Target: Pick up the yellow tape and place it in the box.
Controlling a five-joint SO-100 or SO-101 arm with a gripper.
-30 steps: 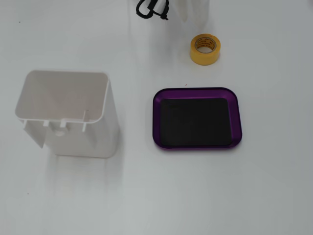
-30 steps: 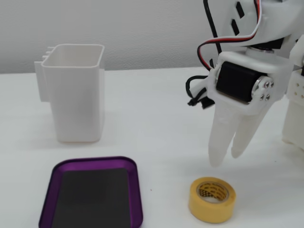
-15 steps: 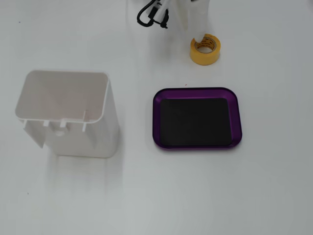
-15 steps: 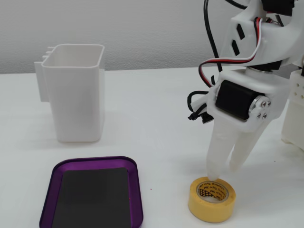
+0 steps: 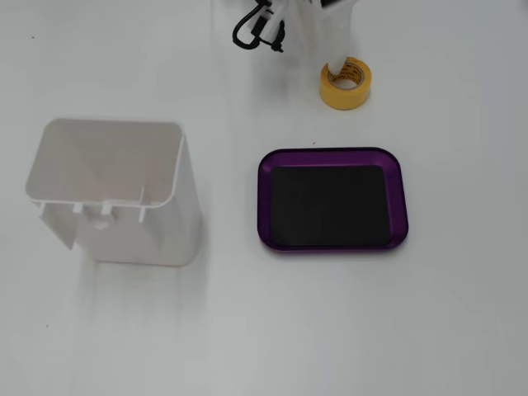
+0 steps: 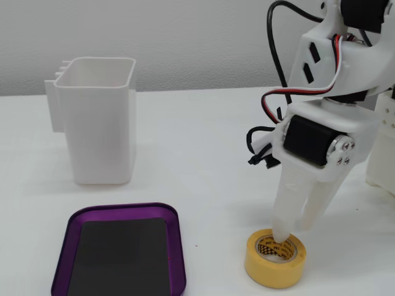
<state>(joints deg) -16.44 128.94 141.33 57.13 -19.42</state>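
White tabletop under even light: the yellow tape lies flat near the counter's far edge in a fixed view, hole facing up. One finger of the gripper reaches into its core; jaws parted. The box sits mid-counter, long axis crosswise.

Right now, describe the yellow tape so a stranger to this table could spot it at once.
In the fixed view from above, start at the box, the purple-rimmed tray with a black base on the white table. Just beyond its top right corner sits the yellow tape, with one finger of the gripper inside its core. It is the only yellow, ring-shaped thing, far smaller than the tray or the white container.
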